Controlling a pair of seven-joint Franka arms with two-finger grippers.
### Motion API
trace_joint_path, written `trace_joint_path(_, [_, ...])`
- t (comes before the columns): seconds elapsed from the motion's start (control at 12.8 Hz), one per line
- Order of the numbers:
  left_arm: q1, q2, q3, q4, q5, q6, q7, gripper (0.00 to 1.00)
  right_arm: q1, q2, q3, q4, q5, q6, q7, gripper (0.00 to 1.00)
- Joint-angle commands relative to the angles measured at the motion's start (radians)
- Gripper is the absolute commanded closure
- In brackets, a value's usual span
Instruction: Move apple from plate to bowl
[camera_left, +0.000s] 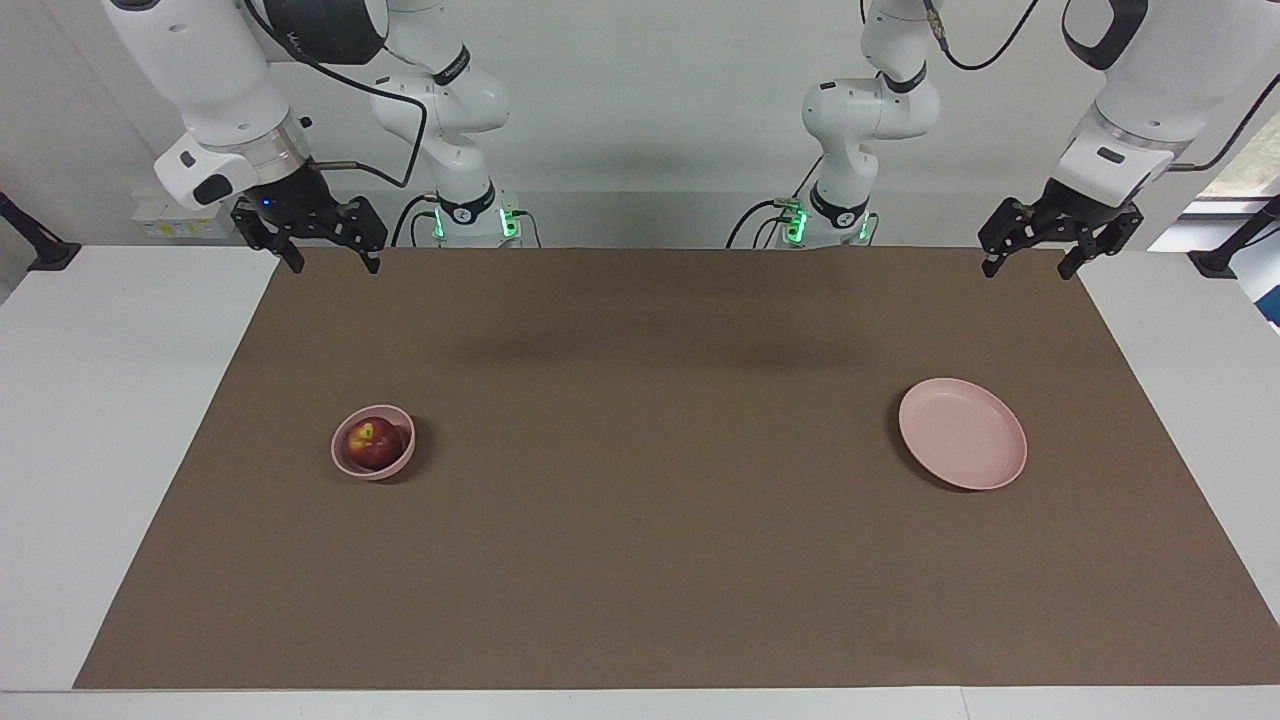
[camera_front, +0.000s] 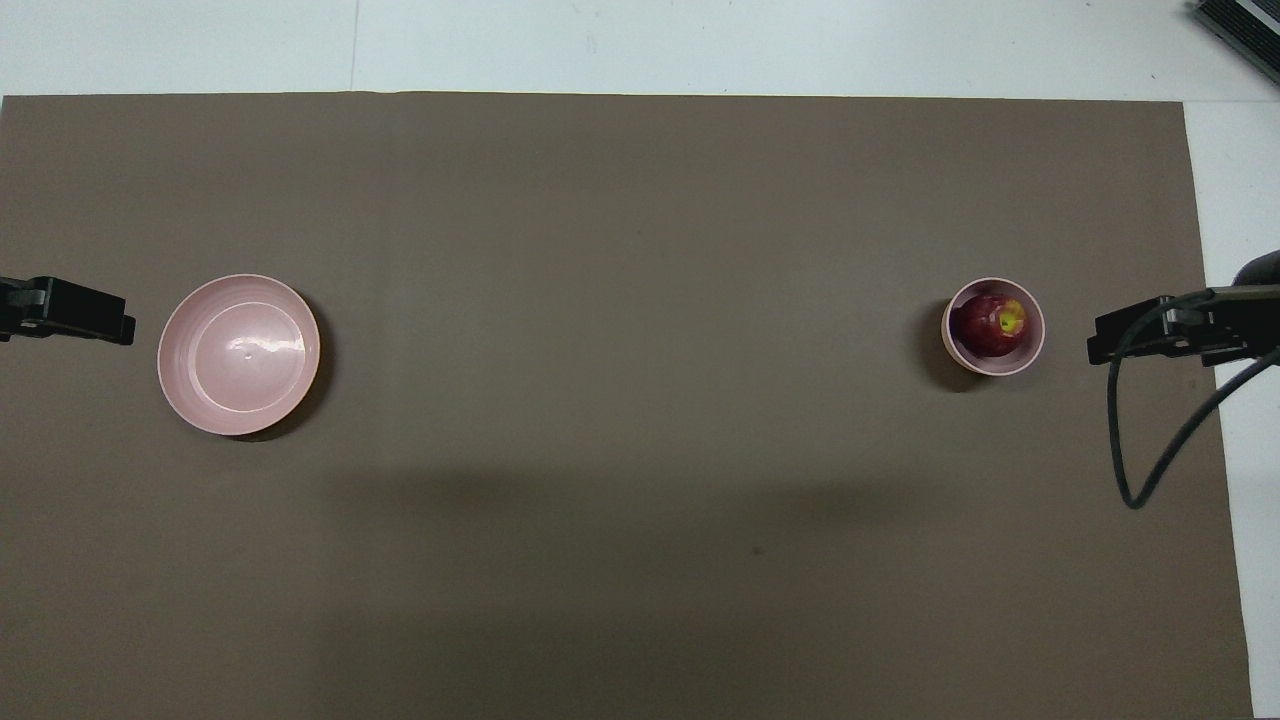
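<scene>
The apple (camera_left: 375, 442) sits inside the bowl (camera_left: 344, 459), its yellow patch turned upward, and the plate (camera_left: 962, 433) lies bare. Judged from that, the move from plate to bowl is done and nothing of it seems left beyond the arms settling at rest.

On the facing view read as a clock face, the bowl with the apple lies at about 8 o'clock on the brown mat (camera_left: 660, 560), toward the right arm's end of the table (camera_left: 90, 420); the plate lies at about 4 o'clock, toward the left arm's end, well apart from the bowl. In the overhead view the apple (camera_front: 990, 324) fills most of the bowl (camera_front: 958, 357).

The right pincer (camera_left: 322, 265) hangs at about 10 o'clock over the mat's corner by the robots, fingers apart and holding nothing. The left pincer (camera_left: 1032, 269) hangs at about 2 o'clock over the matching corner, fingers likewise apart and empty. Both are raised and well clear of bowl and plate.

A black cable (camera_front: 1160, 440) loops down from the right arm near the mat's edge in the overhead view; it touches neither bowl nor apple. Between bowl and plate there is only bare mat, so nothing stands in the way
</scene>
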Motion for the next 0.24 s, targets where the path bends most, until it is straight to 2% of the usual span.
trace_joint_path(0.0, [-0.004,-0.005,0.008,0.011,-0.011,-0.02,0.004,0.0,-0.011,-0.003,0.01,-0.001,0.016,0.013,0.008,0.0])
trace_joint_path(0.16, [-0.004,-0.005,0.008,0.011,-0.011,-0.02,0.004,0.0,-0.011,-0.003,0.009,-0.001,0.019,0.013,0.008,0.0])
